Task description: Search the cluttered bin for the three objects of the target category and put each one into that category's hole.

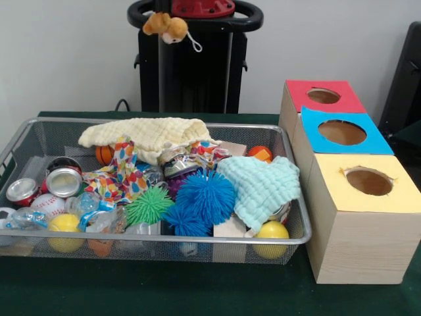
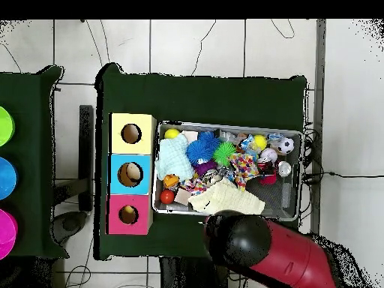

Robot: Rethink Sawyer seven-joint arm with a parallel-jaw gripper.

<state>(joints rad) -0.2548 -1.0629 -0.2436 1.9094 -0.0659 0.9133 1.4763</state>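
Wire-mesh bin point(image 1: 197, 241) sits on the dark green surface point(image 1: 164, 289), packed to the rim. A cream muslin cloth point(image 1: 148, 133) lies across its far side and a mint cloth point(image 1: 260, 184) covers the end nearest the boxes. Between them sit 2 blue spiky balls, the larger point(image 1: 205, 193) above the smaller point(image 1: 186, 221), with a green spiky ball point(image 1: 149, 206) touching them. At the other end lie 2 dented cans point(image 1: 64, 181), a baseball point(image 1: 47, 205) and a yellow ball point(image 1: 64, 225). A second yellow ball point(image 1: 272, 234) rests in the near corner under the mint cloth, beside a wooden block point(image 1: 230, 230). A patterned cloth point(image 1: 118, 174) runs through the middle.

Just beside the bin stand 3 wooden boxes in a row, topped red point(image 1: 323, 97), blue point(image 1: 342, 131) and yellow point(image 1: 368, 182), each with 1 round hole.

A small brown-and-white plush toy point(image 1: 166, 26) hangs high up near the arm point(image 2: 262, 251). I cannot tell how the gripper stands, but it has the toy.

Behind is a white wall; the floor point(image 2: 202, 45) is pale tile with cables.
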